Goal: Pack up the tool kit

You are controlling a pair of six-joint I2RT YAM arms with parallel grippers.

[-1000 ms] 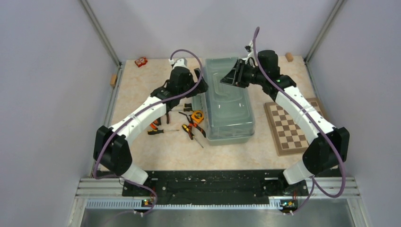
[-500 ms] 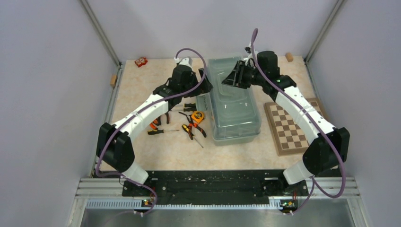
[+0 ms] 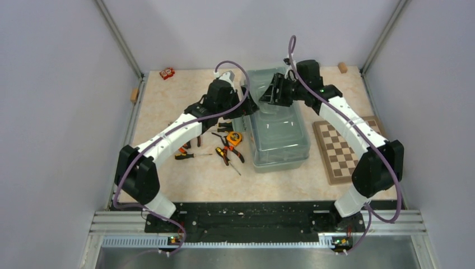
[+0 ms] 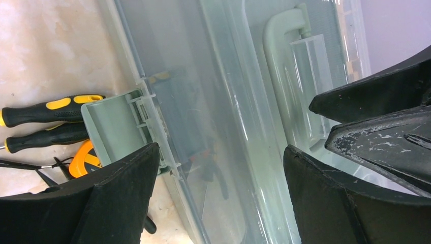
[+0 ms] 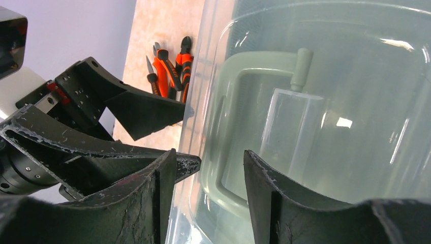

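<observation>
The sage-green toolbox [image 3: 280, 140] stands mid-table with its translucent lid [image 4: 223, 101] down. My left gripper [image 4: 221, 152] is open wide, straddling the lid's left edge beside the green latch [image 4: 114, 127]. My right gripper [image 5: 209, 155] is open too, with a corner of the lid's handle [image 5: 254, 63] in the gap between its fingers. Both grippers meet over the box's far half, the left gripper [image 3: 249, 105] close to the right gripper [image 3: 273, 94]. Left of the box lie the tape measure [image 3: 234, 138], orange-black pliers [image 3: 228, 152] and yellow-black screwdrivers [image 4: 51, 108]. A dark tool shows dimly through the lid.
A brown-and-cream chessboard [image 3: 341, 150] lies right of the box. A small red object [image 3: 167, 73] sits at the far left, with wooden blocks at the left edge [image 3: 134, 94] and far right [image 3: 342, 68]. Grey walls close in three sides.
My right gripper's jaws have widened at the handle. The left gripper has moved right onto the lid's left edge, and the box's near end has shifted slightly right.
</observation>
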